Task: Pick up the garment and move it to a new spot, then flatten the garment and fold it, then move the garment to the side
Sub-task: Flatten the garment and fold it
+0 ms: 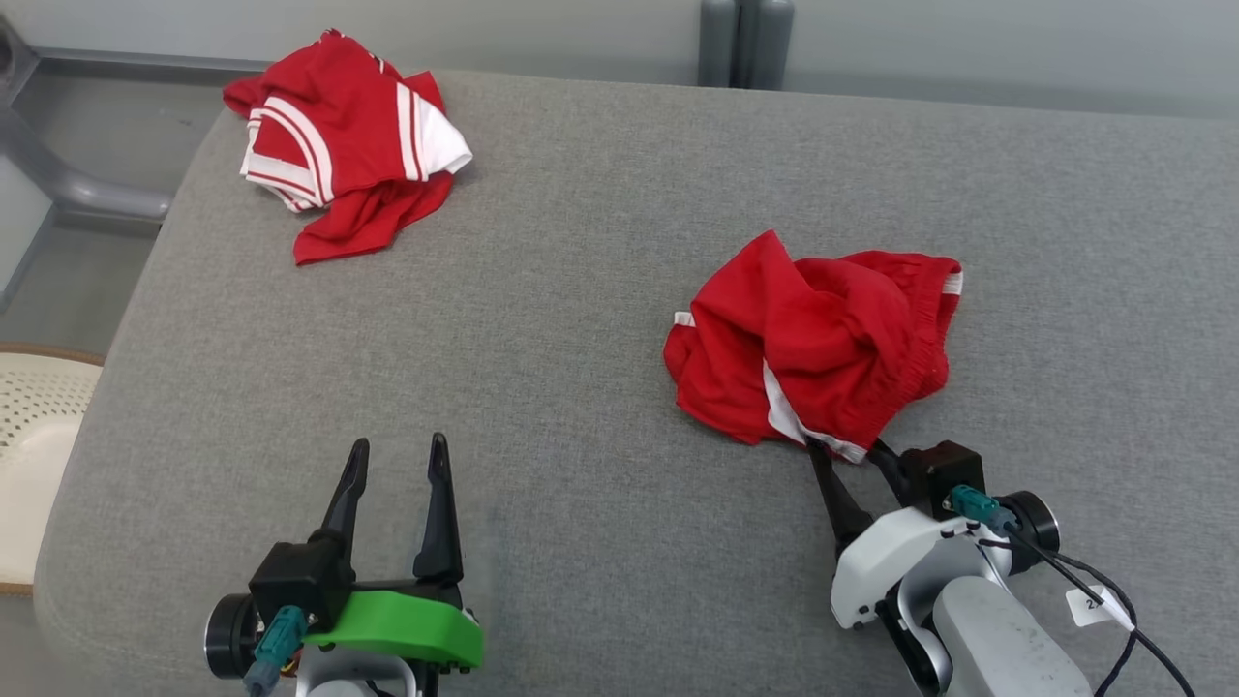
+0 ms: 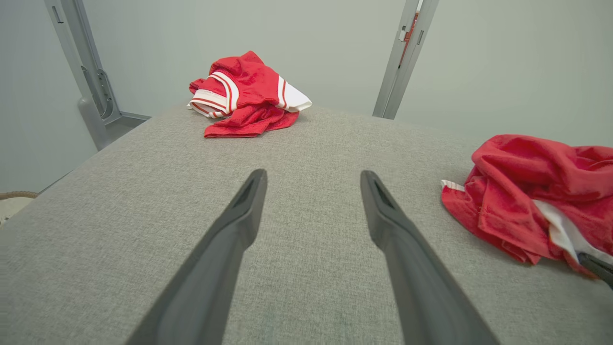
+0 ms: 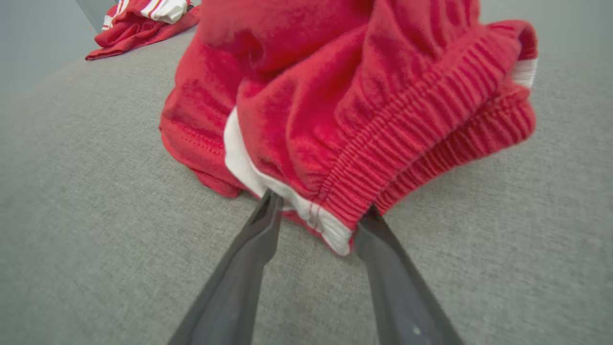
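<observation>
The crumpled red shorts (image 1: 813, 339) lie on the grey cushion (image 1: 581, 387) directly ahead of the right tool (image 1: 844, 447), the heap running crosswise to its fingers, which stand either side of the white-trimmed hem; whether they already pinch it I cannot tell. The left tool (image 1: 399, 441) is open, empty and well apart. A white tag (image 1: 1094, 605) on the right arm's cable is too small to read.

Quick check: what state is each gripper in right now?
Left gripper: open, holding nothing.
Right gripper: open, jaws astride the near hem of the nearer red garment, not yet clamped on it.
</observation>
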